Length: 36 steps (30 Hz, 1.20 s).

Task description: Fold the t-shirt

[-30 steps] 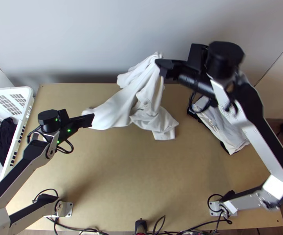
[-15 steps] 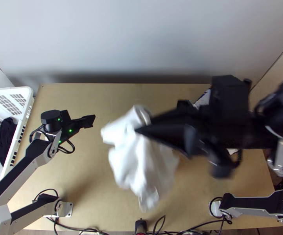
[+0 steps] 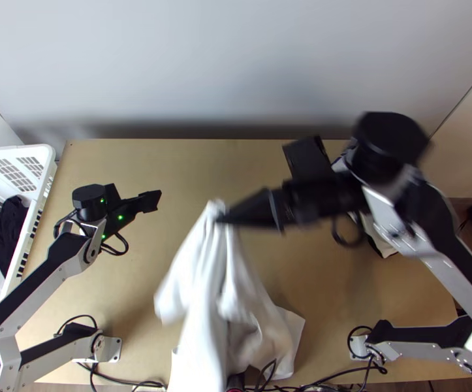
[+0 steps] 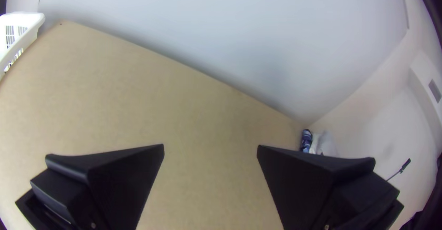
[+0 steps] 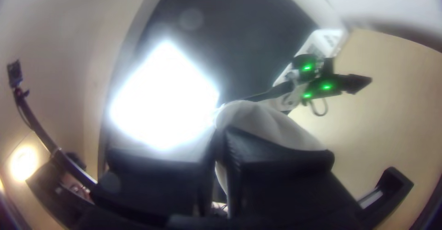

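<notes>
Pale wall (image 3: 236, 65) rises behind the wooden table (image 3: 105, 160). R arm (image 3: 457, 274) reaches from its base at the near R, up & across to abt. mid-table. L arm (image 3: 27, 294) stands at the near L, w/ its gripper over the L part.

White t-shirt (image 3: 203, 287) hangs bunched from R gripper (image 3: 222, 219), fanning out twd. the near edge, btm. part over the edge & the cables (image 3: 125, 382) there; can't tell which pt. is gripped. R wrist view adds the close-up: R gripper's (image 5: 219, 142) wide fingers are nearly together, cloth pinched b/w them & billowing out beside them. It also has a v. bright white panel (image 5: 163, 96) & the L arm farther off.

White basket (image 3: 47, 154) is at the table's L; top view looks into it, w/ dark cloth (image 3: 6, 232) inside, whereas L wrist view gets just a corner of it.

Whitish pile (image 3: 384, 245) lies at the table's R, mostly behind R arm in top view; L wrist view picks out a blue-&-white patterned bit (image 4: 306, 140) next to white cloth.

L gripper (image 3: 155, 200) is small from above, but L wrist view has its fingers wide apart, holding nothing, w/ bare tabletop b/w. Tiny green lights (image 3: 120, 217) glow behind them in top view.
</notes>
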Motion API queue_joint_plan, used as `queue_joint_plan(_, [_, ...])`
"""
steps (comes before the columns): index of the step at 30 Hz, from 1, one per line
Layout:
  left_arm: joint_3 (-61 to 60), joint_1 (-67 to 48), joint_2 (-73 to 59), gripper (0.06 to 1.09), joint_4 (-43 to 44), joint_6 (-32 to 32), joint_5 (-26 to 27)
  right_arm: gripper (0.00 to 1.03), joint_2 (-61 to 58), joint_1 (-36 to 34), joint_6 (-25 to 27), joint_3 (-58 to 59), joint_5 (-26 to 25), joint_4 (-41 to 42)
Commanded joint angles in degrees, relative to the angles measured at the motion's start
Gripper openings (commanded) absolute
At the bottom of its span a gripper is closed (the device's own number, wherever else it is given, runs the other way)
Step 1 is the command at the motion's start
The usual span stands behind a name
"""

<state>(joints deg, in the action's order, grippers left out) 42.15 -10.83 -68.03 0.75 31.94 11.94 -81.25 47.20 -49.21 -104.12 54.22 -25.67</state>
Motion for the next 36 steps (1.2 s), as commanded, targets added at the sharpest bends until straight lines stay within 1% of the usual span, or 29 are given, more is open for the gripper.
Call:
queue_joint_plan(1, [0.12,0.9,-0.17,1.04,0.83,-0.3,0.1,0.03,-5.32,-14.94,6.94,11.57,-9.66,4.23])
queue_joint_plan(2, [0.04,0.99,0.0,1.04,0.83,-0.3,0.18,0.03,-5.76,-15.65,10.54,11.74,-13.08,3.96])
queue_joint_plan(3, [-0.14,0.99,0.18,1.04,0.74,-0.3,0.18,0.03,-6.11,-16.53,14.41,11.83,-18.27,3.79])
queue_joint_plan(4, [-0.23,0.99,0.27,1.04,0.74,-0.39,0.27,0.03,-6.64,-17.14,16.52,11.92,-21.7,3.7])
queue_joint_plan(5, [-0.23,0.9,0.35,1.04,0.74,-0.39,0.27,0.03,-7.25,-17.84,17.75,12.09,-23.81,3.7])
queue_joint_plan(6, [-0.23,0.72,0.35,1.04,0.74,-0.39,0.36,0.03,-8.04,-19.08,19.15,12.09,-27.23,3.79])
queue_joint_plan(8, [-0.05,0.37,0.35,1.04,0.83,-0.48,0.36,0.03,-9.54,-19.69,22.76,12.53,-34.62,3.87])
queue_joint_plan(10, [0.3,0.02,0.35,1.04,0.83,-0.48,0.45,0.03,-11.12,-20.48,26.62,13.06,-43.49,5.19])
queue_joint_plan(11, [0.48,-0.24,0.35,1.04,0.83,-0.48,0.54,0.03,-11.47,-20.66,28.82,13.68,-46.83,5.9])
queue_joint_plan(12, [0.56,-0.42,0.62,1.04,0.74,-0.48,0.54,0.03,-11.82,-21.18,30.4,14.55,-51.14,8.44])
queue_joint_plan(13, [0.65,-0.68,0.88,1.04,0.65,-0.48,0.62,0.03,-12.0,-21.62,31.11,15.43,-53.69,10.82])
queue_joint_plan(15, [0.65,-1.3,1.41,1.04,0.21,-0.48,0.62,0.03,-12.26,-22.59,31.81,16.05,-56.85,13.45])
queue_joint_plan(16, [0.56,-1.39,1.76,1.04,-0.05,-0.57,0.62,0.03,-12.79,-22.77,32.95,16.14,-59.05,14.68])
queue_joint_plan(21, [-0.49,-1.65,2.38,1.04,-0.49,-0.83,0.62,0.03,-18.15,-25.58,34.18,14.99,-70.21,21.19])
queue_joint_plan(25, [-0.75,-2.44,2.55,1.04,-0.84,-1.01,0.62,0.03,-23.51,-26.63,35.32,12.71,-76.19,24.26])
queue_joint_plan(26, [-0.75,-2.71,2.73,1.04,-0.84,-1.01,0.62,0.03,-24.74,-26.81,35.5,12.27,-77.07,25.58])
queue_joint_plan(28, [-0.75,-3.5,3.08,1.04,-1.55,-1.09,0.62,0.03,-27.64,-27.34,37.61,10.34,-80.06,28.75])
queue_joint_plan(30, [-0.84,-5.08,3.61,1.04,-2.6,-1.27,0.62,0.03,-30.63,-27.95,38.58,6.91,-81.81,29.98])
queue_joint_plan(33, [-1.55,-7.89,3.87,1.04,-3.39,-1.97,0.62,0.03,-33.88,-28.3,38.75,2.95,-83.13,30.07])
queue_joint_plan(35, [-1.99,-8.95,3.78,1.04,-3.48,-2.24,0.62,0.03,-35.03,-28.3,39.72,1.9,-83.92,30.24])
queue_joint_plan(36, [-2.07,-9.3,3.69,1.04,-3.57,-2.32,0.62,0.03,-35.38,-28.57,41.12,1.64,-84.8,31.56])
